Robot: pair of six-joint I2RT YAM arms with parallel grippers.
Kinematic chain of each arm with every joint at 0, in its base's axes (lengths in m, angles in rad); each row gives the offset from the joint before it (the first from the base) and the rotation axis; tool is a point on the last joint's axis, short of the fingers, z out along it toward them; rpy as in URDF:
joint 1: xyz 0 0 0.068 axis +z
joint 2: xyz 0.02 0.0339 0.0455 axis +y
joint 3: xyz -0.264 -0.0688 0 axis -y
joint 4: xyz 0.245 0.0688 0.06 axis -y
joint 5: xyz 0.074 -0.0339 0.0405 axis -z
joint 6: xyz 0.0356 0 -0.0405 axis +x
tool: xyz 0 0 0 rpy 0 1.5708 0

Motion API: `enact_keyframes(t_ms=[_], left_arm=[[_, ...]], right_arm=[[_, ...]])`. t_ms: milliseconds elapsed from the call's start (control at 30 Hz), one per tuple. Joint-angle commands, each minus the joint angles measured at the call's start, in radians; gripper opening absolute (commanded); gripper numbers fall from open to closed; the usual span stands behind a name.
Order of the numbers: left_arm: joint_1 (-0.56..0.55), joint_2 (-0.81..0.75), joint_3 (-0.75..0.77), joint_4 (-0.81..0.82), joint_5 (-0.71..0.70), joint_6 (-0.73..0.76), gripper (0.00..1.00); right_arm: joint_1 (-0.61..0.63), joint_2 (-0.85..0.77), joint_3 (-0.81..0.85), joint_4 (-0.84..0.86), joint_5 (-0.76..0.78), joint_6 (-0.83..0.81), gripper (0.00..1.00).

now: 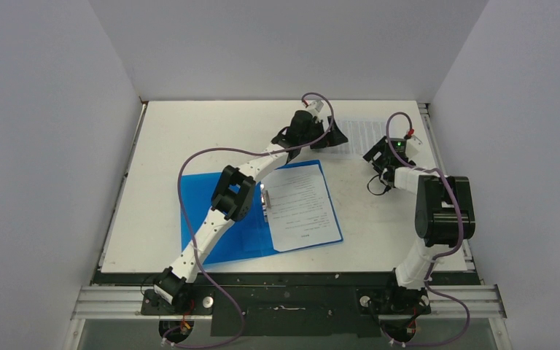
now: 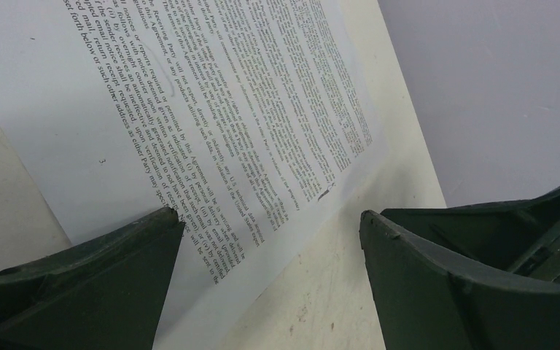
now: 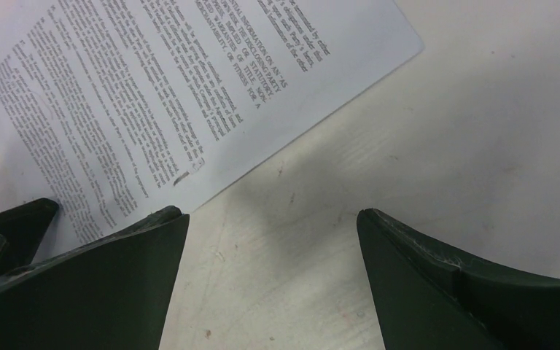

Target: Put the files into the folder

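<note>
Your left arm stretches in a long diagonal from its base at the near edge, over the folder [image 1: 197, 197], out to the far right part of the tabletop [image 1: 189, 131]. Its elbow hangs above the folder's spine and its wrist is angled down toward the far side. The left pincer [image 1: 333, 133] sits at the left edge of the loose sheet [image 1: 364, 133]. In your left wrist view that pincer [image 2: 270, 219] is spread wide and holds nothing. One of its fingers [image 2: 80, 292] is over the printed margin of the loose sheet [image 2: 189, 87] and the other is over bare tabletop [image 2: 321, 292]. You cannot tell from this angle whether the tips touch the paper.

Your right arm rises from its base, folds sharply at a high elbow near the right edge of the tabletop, and doubles back leftward and away. That puts the right pincer [image 1: 377, 154] just beside the near right corner of the same sheet. In your right wrist view this pincer [image 3: 270, 213] is also wide apart and empty. The gap between its fingers shows only bare tabletop [image 3: 408, 131], and the loose sheet [image 3: 153, 87] lies up and to the left, passing under the left fingertip.

The folder lies open and flat at the centre left, nearer to you. The filed sheet [image 1: 302, 208] rests on its right half, slightly tilted, with blue showing along its edges. The loose sheet lies flat at the far right, close to the folder's far right corner.
</note>
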Motion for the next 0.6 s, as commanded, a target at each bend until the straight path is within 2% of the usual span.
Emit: enact_keyframes(t_ms=[0, 567], left_arm=[[0.012, 0.021, 0.053, -0.008, 0.044, -0.007, 0.93], [-0.032, -0.017, -0.004, -0.172, 0.226, 0.072, 0.91]], right_arm=[[-0.005, 0.042, 0.019, 0.073, -0.053, 0.035, 0.9], [-0.005, 0.077, -0.096, 0.204, -0.162, 0.13, 0.9]])
